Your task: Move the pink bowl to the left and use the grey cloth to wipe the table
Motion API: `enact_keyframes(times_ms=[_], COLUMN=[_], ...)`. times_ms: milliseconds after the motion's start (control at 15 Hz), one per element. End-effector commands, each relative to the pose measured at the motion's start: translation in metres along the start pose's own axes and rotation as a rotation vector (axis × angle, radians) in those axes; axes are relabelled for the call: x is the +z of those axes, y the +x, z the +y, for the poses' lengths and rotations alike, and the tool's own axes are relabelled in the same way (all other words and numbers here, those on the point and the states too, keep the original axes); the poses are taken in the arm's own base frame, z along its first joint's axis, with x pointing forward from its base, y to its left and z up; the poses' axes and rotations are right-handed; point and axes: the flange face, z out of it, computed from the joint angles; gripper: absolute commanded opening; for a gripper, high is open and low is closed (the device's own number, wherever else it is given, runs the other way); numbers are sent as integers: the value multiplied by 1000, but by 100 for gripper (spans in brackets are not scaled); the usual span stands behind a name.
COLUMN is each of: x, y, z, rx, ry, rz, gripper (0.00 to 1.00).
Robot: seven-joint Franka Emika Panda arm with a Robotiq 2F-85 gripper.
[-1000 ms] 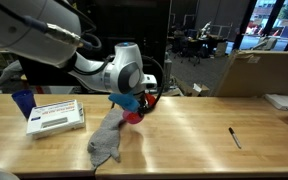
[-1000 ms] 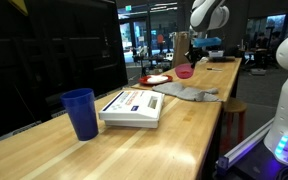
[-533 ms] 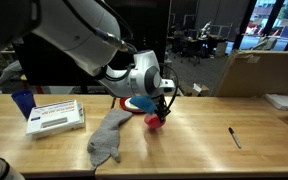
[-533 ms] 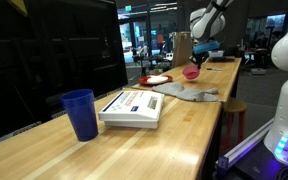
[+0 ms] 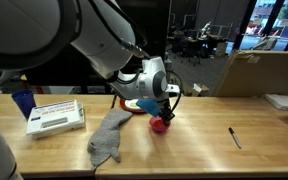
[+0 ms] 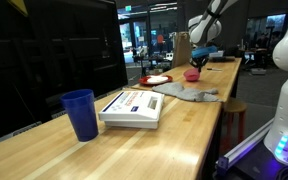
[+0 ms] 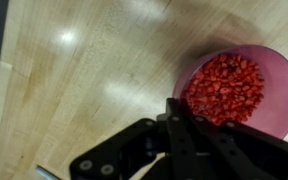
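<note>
Mid-table, pincer (image 7: pixel 176 108) clamped on pink bowl (image 7: pixel 239 90) rim; open table (image 5: pixel 199 125) toward pen (image 5: pixel 235 137), grey cloth (image 5: pixel 106 137) opposite.

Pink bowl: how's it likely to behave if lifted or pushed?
The pink bowl looks thin and plastic, so probably light and rigid. It holds loose red pieces, so tilting would likely spill them. The gripper sits at one rim edge; lifted from there, it may tip.
</note>
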Motion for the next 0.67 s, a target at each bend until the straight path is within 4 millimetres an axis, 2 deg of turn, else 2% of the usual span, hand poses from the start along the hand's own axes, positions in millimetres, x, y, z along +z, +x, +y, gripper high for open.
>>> enact_keyframes(times_ms=[0,67,133,200,333,600], x=[15,17,18,18,20,24], y=[9,10,11,11,9,4], z=[6,9,10,5,2,-12], rx=[43,48,54,44,45,48], ry=[-43,-58,-64,-59,-55,-39], rz=[-56,-74,-87,-108,-141,-178], gripper=[1,1,29,29,38,66])
